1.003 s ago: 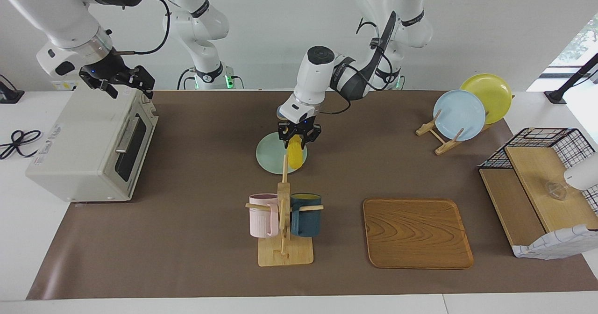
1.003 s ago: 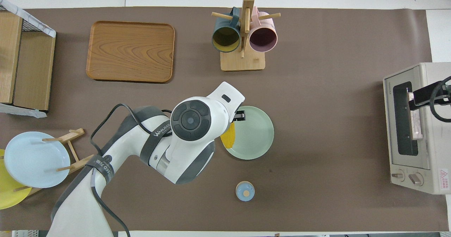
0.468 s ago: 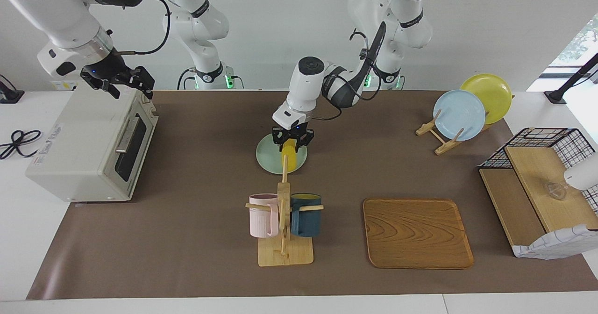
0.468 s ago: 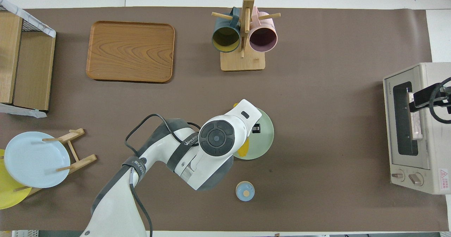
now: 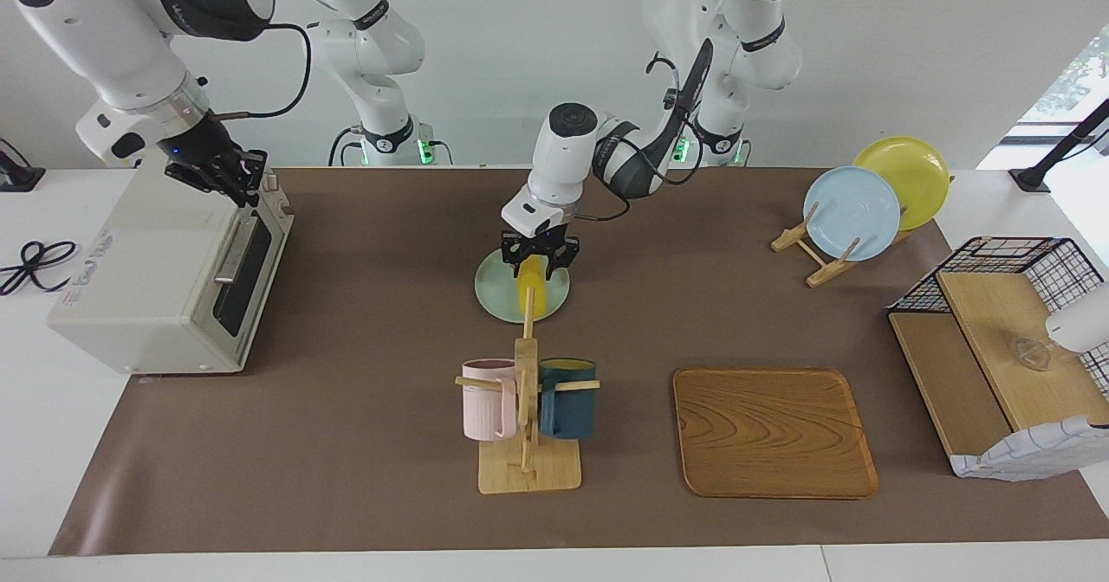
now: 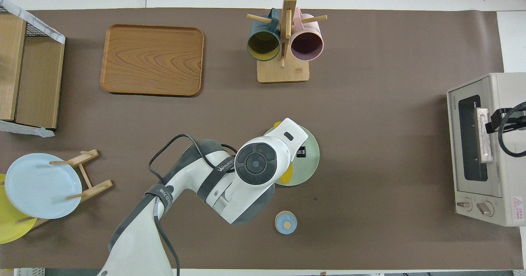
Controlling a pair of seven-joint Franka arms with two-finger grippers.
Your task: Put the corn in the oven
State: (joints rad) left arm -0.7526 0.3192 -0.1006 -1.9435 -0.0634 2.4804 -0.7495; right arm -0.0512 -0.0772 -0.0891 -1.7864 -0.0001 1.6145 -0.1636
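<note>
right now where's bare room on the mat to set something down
Bare mat lies between the oven and the green plate, and between the wooden tray and the plate rack. It is crowded at the green plate, where the left gripper is on the corn.

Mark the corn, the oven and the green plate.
corn [image 5: 531,292], facing view, middle of the cob below the left claw.
oven [image 5: 143,270], facing view, its top panel.
green plate [image 6: 310,157], overhead view, bare rim.
</note>
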